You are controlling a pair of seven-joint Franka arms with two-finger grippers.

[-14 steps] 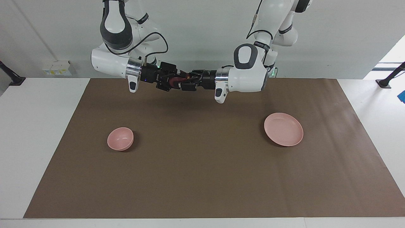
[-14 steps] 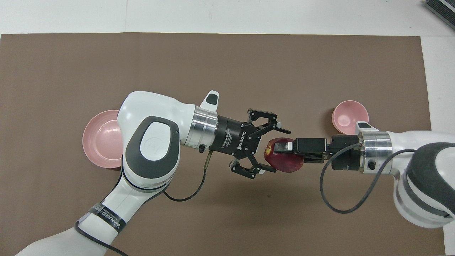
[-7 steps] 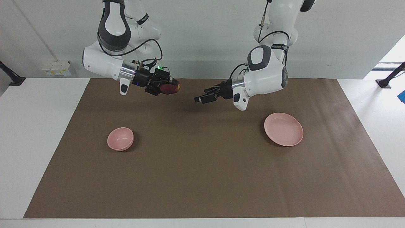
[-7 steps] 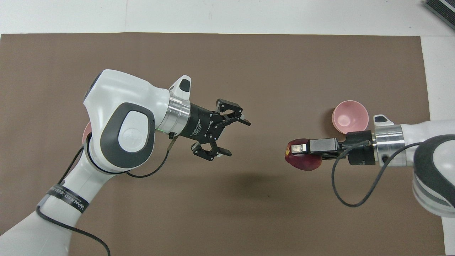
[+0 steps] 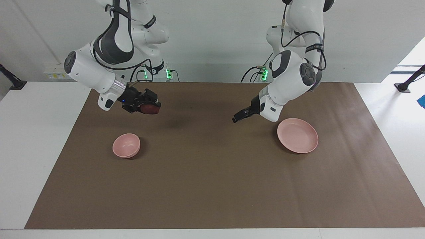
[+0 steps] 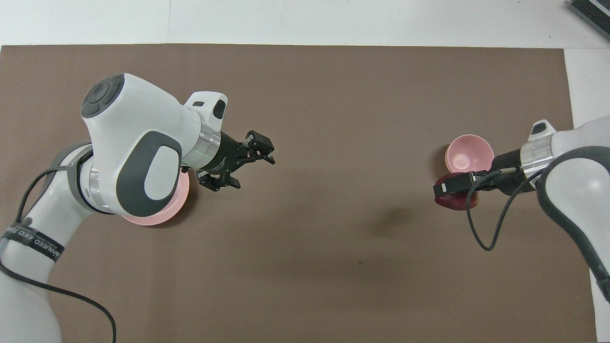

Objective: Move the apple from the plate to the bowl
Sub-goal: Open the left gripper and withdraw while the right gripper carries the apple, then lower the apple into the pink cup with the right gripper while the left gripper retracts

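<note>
My right gripper (image 5: 153, 108) hangs in the air with the apple (image 5: 150, 109) clamped between its fingers, over bare mat just short of the bowl (image 5: 126, 145), which sits a little farther from the robots at this arm's end of the table. The left gripper (image 5: 239, 117), jaws wide and empty, hovers beside the vacated plate (image 5: 297, 135), well apart from the bowl.

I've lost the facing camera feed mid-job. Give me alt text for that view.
The right tool holds the apple in the air over the brown mat, not yet above the empty bowl. The left tool, open and empty, hangs beside the empty plate, toward the table's middle.
</note>
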